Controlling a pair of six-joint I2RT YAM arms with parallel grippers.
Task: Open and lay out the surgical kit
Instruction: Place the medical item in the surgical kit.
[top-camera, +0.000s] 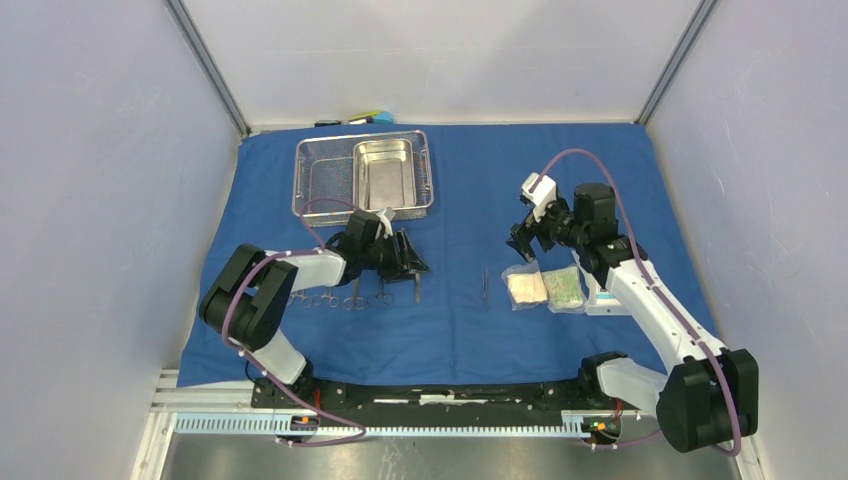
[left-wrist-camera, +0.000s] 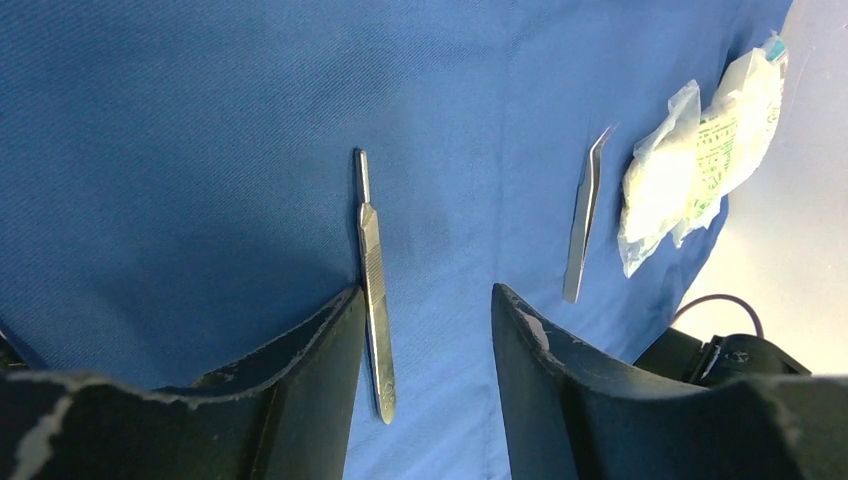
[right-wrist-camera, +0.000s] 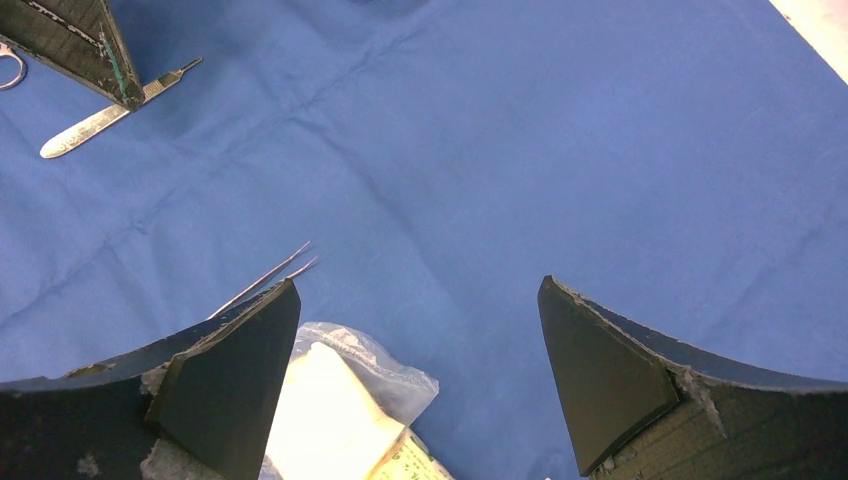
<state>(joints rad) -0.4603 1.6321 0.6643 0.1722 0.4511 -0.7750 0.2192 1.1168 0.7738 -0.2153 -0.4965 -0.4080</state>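
Large blue cloth wrap (top-camera: 460, 330) unfolded; slim steel scissors-like instruments (top-camera: 350, 298) and small clear packets (top-camera: 545, 288) laid out nearward of the rectangular wire-mesh steel tray (top-camera: 320, 190), which apparently holds only the smaller steel pan (top-camera: 385, 170); left pincer (left-wrist-camera: 425, 292) and right pincer (right-wrist-camera: 418, 283) both spread, gripping nothing.

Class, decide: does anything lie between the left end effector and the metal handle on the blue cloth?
Nothing visible does. The left end effector hangs over the metal handle, which lies bare on the blue cloth between its open jaws.
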